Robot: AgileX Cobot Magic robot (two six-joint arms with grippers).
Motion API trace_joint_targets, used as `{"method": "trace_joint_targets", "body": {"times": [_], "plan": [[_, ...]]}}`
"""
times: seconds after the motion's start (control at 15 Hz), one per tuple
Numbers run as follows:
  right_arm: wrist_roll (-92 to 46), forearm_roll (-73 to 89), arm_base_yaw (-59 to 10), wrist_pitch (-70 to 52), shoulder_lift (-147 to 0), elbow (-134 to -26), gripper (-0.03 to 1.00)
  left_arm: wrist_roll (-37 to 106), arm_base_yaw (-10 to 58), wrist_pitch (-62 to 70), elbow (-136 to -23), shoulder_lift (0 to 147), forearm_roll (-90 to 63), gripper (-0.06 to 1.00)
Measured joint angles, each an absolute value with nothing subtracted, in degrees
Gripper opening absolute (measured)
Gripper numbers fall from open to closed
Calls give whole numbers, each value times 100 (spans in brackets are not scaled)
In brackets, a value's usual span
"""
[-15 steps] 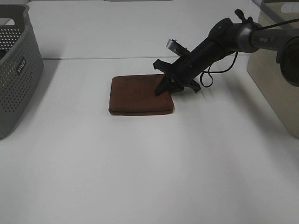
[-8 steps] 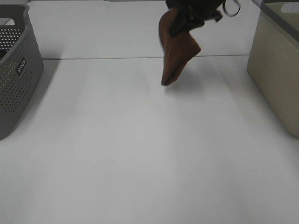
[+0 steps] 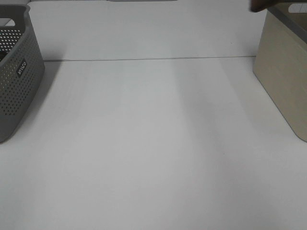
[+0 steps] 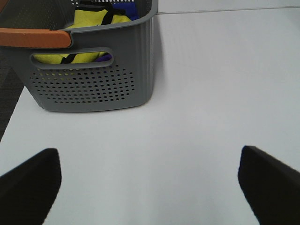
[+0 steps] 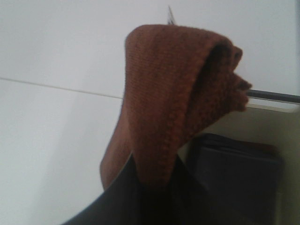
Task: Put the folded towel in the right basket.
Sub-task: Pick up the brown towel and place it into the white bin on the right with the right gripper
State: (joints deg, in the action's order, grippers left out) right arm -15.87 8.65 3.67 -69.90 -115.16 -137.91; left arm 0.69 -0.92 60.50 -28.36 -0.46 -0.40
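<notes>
The brown folded towel (image 5: 173,93) hangs doubled over in my right gripper (image 5: 154,190), which is shut on it. In the right wrist view it hangs above the rim of the beige right basket (image 5: 262,123). In the high view only a brown tip of the towel (image 3: 258,5) shows at the top edge, beside the right basket (image 3: 280,72); the right arm is out of that view. My left gripper (image 4: 150,183) is open and empty above the table, its dark fingertips (image 4: 28,183) wide apart.
A grey perforated basket (image 3: 17,76) stands at the left edge; the left wrist view shows it (image 4: 93,89) holding yellow and blue cloth. A dark folded item (image 5: 239,173) lies inside the right basket.
My right gripper has lifted the towel off the table and carried it up and to the right, to the right basket's rim, almost out of the high view.
</notes>
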Motion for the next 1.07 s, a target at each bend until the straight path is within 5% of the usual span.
{"method": "trace_joint_targets", "body": {"times": [0.33,0.73,0.87,1.07], "plan": [[-1570,773,1467,-6996,-11431,-13384,8,69,-92,6050,-2836,-46,-40,97],[-1249,945,1604,-7002,-11769,-12227,11,69,-92,6050,-2836,-46,-40,97],[-1089,917,1604,-7002,-11940,-12198,23,69,-92,6050,-2836,-46,-40,97],[-785,922,1581,-6996,-11969,-12193,55,69,-92,6050,-2836,-46,-40,97]]}}
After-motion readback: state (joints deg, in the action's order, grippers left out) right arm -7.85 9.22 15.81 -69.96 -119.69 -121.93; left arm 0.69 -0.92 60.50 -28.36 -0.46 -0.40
